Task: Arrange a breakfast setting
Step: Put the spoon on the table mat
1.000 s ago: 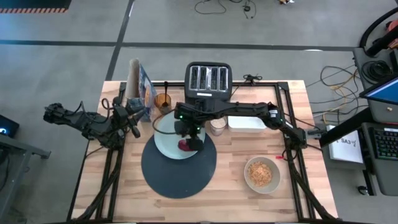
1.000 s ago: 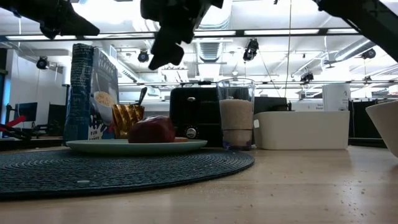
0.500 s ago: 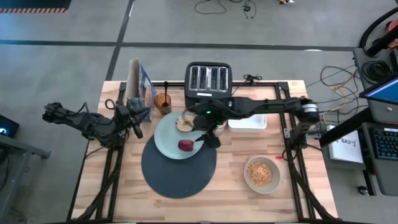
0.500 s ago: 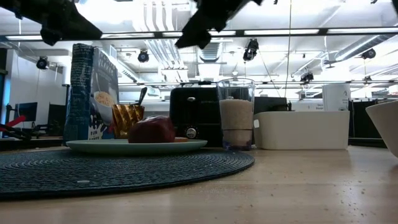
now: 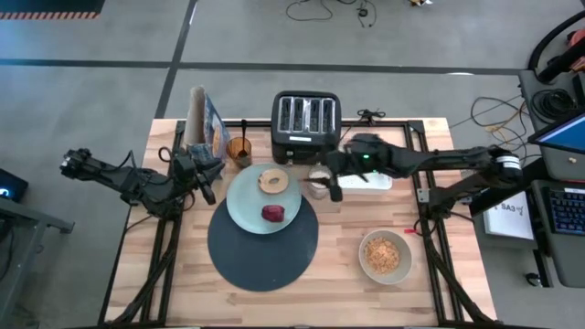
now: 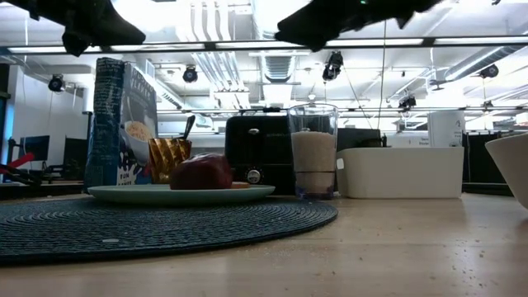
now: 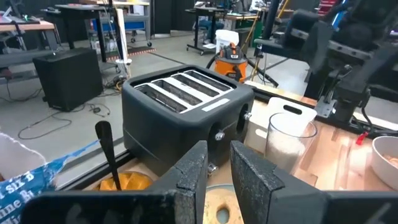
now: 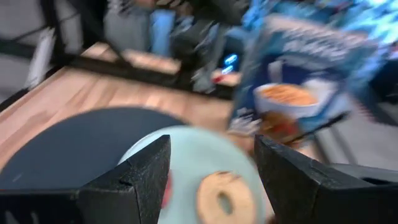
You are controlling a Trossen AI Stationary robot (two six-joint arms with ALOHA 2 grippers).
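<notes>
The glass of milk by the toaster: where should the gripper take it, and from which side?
Probably around the upper wall of the glass, coming from above. It stands upright with straight sides, and the toaster, tray and plate crowd it sideways.

Right gripper [image 5: 335,176] above glass [image 5: 318,185], tray [image 5: 364,181] just to the right. Plate [image 5: 249,208] on placemat [image 5: 265,251] ahead, carrying bagel [image 5: 273,180] and fruit [image 5: 274,214].

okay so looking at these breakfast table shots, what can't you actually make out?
- Bagel: low view, hidden behind the dark-red fruit on the plate.
- Bowl: low view, cut off by the picture's edge; contents unseen there.
- Metal spoon: none identifiable in any view.
- Cereal box: right wrist view, print blurred.
</notes>
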